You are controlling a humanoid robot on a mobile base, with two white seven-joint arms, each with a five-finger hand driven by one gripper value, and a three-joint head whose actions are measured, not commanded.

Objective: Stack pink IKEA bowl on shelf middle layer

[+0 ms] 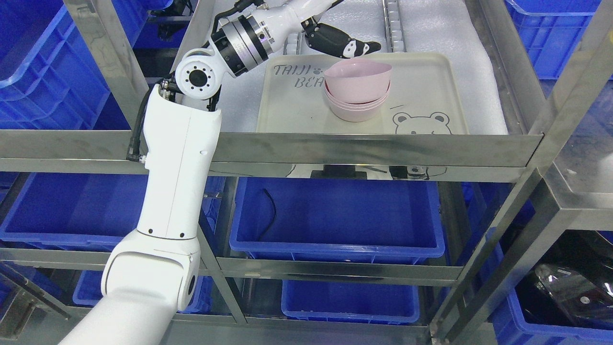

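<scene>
While my left hand (342,43) hovers with loose, empty fingers just beyond it, the tilted top pink bowl (358,79) looks light, stiff and slick, so I'd pinch its far rim.

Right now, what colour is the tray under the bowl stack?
Cream tray with a grey bear drawing and lettering, under the pink bowls; head view.

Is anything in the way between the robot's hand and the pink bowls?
Nothing visible. The left hand sits just behind the top pink bowl, which rests tilted on the stack on the bear tray, with only open space between them.
</scene>
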